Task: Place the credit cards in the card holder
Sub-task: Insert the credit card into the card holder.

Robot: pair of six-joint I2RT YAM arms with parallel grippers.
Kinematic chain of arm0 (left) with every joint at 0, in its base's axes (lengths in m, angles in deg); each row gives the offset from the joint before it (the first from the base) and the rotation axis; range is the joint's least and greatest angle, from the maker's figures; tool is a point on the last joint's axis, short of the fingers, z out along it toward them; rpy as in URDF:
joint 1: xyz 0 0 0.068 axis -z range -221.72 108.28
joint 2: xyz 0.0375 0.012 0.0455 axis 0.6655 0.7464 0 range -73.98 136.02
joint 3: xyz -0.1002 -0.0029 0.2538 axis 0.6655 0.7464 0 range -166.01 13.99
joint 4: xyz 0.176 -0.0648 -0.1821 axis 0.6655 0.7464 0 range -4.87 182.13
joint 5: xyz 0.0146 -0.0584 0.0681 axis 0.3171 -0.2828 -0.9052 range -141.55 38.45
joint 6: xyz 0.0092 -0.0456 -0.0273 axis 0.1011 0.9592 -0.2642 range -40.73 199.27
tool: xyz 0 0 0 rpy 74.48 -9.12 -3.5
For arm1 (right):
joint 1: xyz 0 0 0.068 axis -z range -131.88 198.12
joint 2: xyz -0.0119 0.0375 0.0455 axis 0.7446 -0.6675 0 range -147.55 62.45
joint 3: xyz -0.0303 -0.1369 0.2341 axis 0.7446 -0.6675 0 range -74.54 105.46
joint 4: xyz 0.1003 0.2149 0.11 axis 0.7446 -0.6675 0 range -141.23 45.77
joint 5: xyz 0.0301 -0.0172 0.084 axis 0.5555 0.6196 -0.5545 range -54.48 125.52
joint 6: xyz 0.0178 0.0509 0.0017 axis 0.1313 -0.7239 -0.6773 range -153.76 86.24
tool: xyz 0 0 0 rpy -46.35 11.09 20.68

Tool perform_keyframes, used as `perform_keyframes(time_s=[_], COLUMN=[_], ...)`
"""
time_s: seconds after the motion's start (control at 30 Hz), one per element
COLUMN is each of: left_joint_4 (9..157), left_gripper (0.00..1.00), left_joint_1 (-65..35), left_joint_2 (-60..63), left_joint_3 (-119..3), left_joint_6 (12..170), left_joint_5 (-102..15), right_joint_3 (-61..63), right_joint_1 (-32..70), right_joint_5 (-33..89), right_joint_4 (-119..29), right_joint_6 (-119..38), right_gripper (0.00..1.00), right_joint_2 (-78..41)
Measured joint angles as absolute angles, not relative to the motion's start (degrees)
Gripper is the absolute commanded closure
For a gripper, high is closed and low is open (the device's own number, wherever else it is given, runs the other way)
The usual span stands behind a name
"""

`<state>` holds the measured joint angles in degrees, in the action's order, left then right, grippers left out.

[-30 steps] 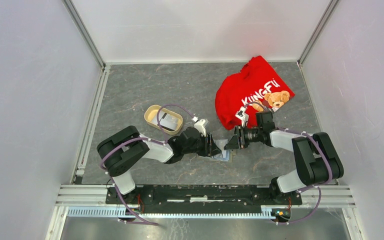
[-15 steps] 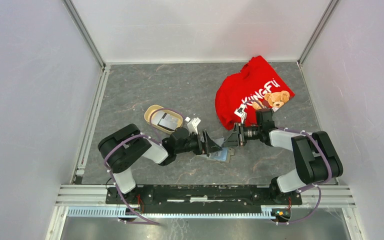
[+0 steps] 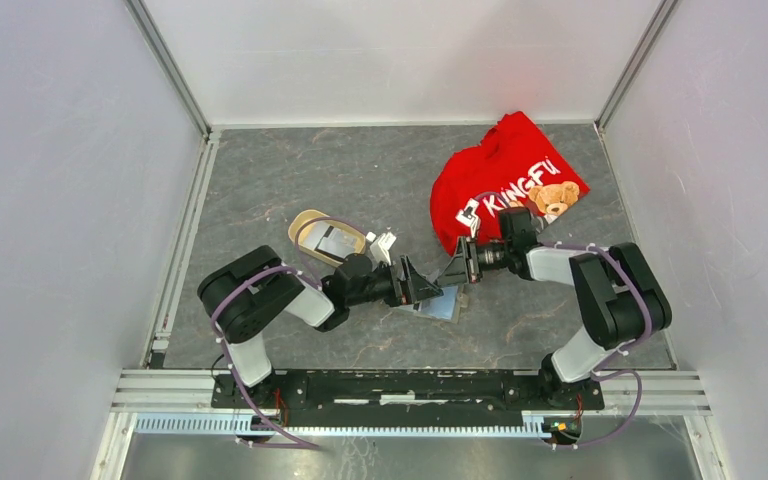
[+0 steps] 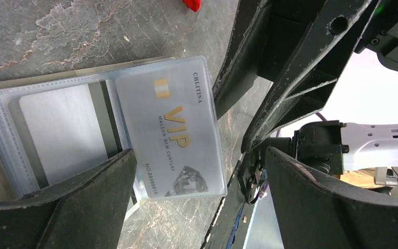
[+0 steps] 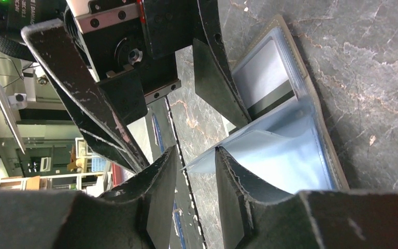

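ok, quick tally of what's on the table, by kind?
shirt: 1
tray: 1
holder: 1
cards: 3 in view (VIP card and plain card in the holder sleeves, tray card in the tray; more may be hidden)
Total: 6

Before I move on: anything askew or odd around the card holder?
Only this: a clear pocket leaf of the card holder bows up, its corner between the right gripper's fingers. The VIP card is tilted up.
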<state>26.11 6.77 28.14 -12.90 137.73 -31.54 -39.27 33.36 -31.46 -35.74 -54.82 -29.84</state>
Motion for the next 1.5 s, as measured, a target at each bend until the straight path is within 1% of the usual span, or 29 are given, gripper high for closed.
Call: perform_keyframes(time_s=[0.17,0.43,0.57,0.8,1.1,1.23,1.5], left_joint_4=[26.39,30.79,33.96,36.64,38.22,39.27,40.75], left_gripper=[0.04,0.14,0.23,0.25,0.36,0.38,0.37], left_joint_1=[6.51,5.57,5.50,5.50,5.48,5.48,5.02], left_joint_2=[28.14,26.29,24.89,24.25,24.19,23.64,21.59], left_joint_3=[-12.95,-12.95,-12.95,-13.41,-13.63,-13.60,-12.82], left_joint_6=[137.73,137.66,137.47,136.55,135.52,135.41,135.11], left_joint_5=[-31.74,-33.68,-34.95,-35.10,-35.96,-36.50,-37.68], right_joint_3=[-37.61,-37.07,-37.02,-36.54,-35.76,-35.65,-34.05], right_joint_1=[32.38,31.72,31.72,31.72,31.61,31.61,32.22], right_joint_5=[-31.83,-31.79,-31.39,-31.35,-31.90,-31.90,-30.43], right_joint_4=[-34.49,-33.92,-33.60,-33.55,-33.33,-33.84,-40.26], right_joint_6=[-56.87,-57.77,-57.77,-58.05,-58.56,-57.88,-51.13], right_gripper=[0.60,0.60,0.60,0.59,0.59,0.59,0.60], right_joint_2=[-32.18,-34.08,-34.63,-35.22,-35.68,-35.70,-35.72])
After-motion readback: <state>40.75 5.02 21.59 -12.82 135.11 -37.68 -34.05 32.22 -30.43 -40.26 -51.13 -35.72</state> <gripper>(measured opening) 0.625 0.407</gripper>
